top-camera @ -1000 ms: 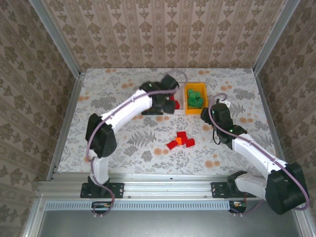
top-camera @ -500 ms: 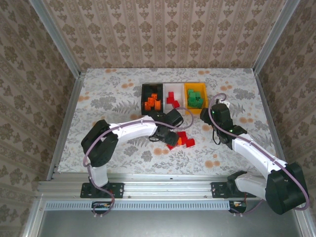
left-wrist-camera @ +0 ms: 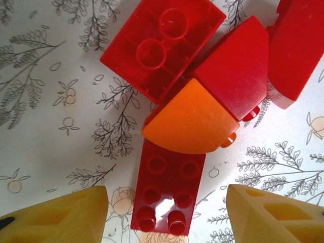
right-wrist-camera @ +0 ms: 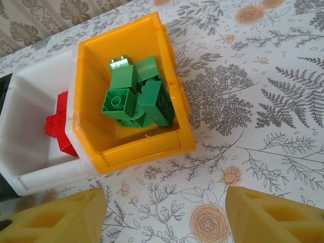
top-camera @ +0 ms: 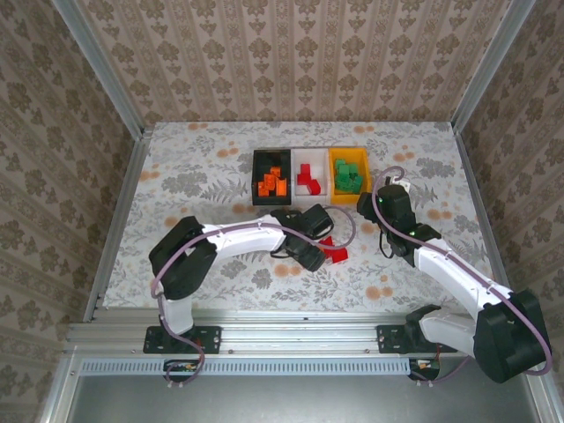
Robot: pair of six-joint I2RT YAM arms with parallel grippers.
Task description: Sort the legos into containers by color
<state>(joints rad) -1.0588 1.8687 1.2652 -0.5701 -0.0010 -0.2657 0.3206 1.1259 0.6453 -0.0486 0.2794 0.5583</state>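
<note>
Left claw (left-wrist-camera: 166,202): mine, released, jaws spread wide and gripping nothing; it hangs low over the loose pile (top-camera: 335,254) near the middle of the bench (top-camera: 194,176).
Left fingers (left-wrist-camera: 55,217): one on each side of the red studded brick, with a gap showing on both sides.
Red studded brick (left-wrist-camera: 169,190): two-by-four, studs up, flat on the bench; its long axis runs from between my fingers out towards the pile, leaning slightly right.
Orange quarter-round (left-wrist-camera: 190,121): smooth face up, square corner pointing away from me, curved edge towards my fingers; it seems to rest on the studded brick's far end, though I cannot be sure it touches.
Overturned red brick (left-wrist-camera: 162,43): hollow underside up, two round tubes showing; long axis diagonal, lower left to upper right in my left wrist view.
Red curved piece (left-wrist-camera: 235,71): pressed against the orange quarter-round's far-right edge.
Right claw (right-wrist-camera: 166,202): also released and empty, over bare bench just near the orange-yellow bin.
Orange-yellow bin (right-wrist-camera: 131,152): rightmost of the three, holding a heap of green legos (right-wrist-camera: 136,96).
White bin (right-wrist-camera: 35,101): touching the orange-yellow bin's left wall, with red legos (right-wrist-camera: 58,124) inside.
Black bin (top-camera: 271,154): leftmost, with orange legos (top-camera: 273,183) inside.
Bin layout: side by side at the far middle of the bench, each long axis running away from my bases.
</note>
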